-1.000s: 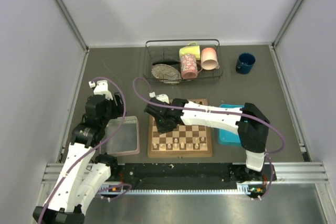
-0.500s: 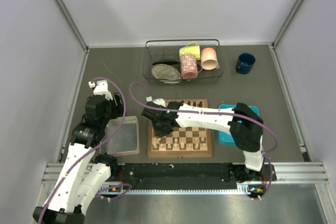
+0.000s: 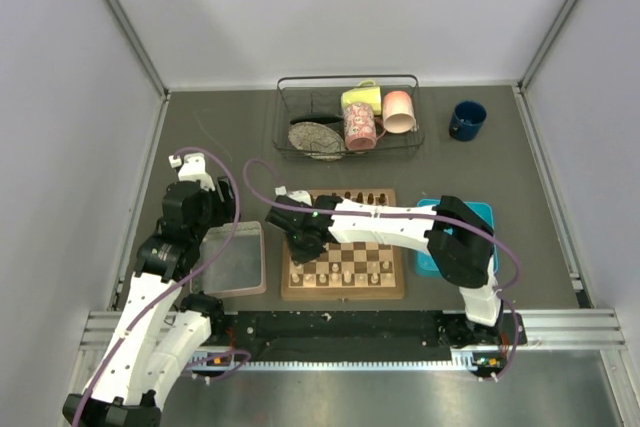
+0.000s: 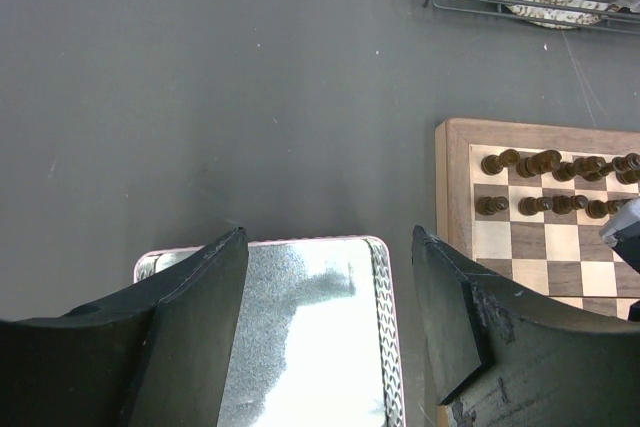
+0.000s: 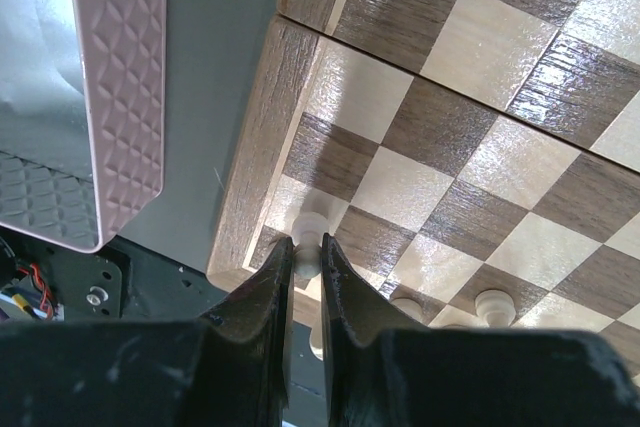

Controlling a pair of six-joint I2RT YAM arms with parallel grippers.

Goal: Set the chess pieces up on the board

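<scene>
The wooden chessboard (image 3: 344, 290) lies at the table's near middle. Dark pieces (image 3: 362, 197) line its far rows and also show in the left wrist view (image 4: 545, 162). Pale pieces (image 3: 345, 276) stand in its near rows. My right gripper (image 5: 308, 250) is shut on a pale cream piece (image 5: 311, 222) and holds it over the board's (image 5: 255, 162) near left corner squares; in the top view it (image 3: 297, 239) hangs over the board's left edge. My left gripper (image 4: 330, 277) is open and empty above the clear pinkish tray (image 4: 375, 277).
The pinkish tray (image 3: 258, 277) lies left of the board and a blue tray (image 3: 478, 209) right of it. A wire rack (image 3: 285, 112) with mugs and a plate stands at the back. A dark blue mug (image 3: 466, 120) stands at the back right.
My right gripper has moved left and a little nearer, from the board's far left area to its left edge. The left arm has not moved.
</scene>
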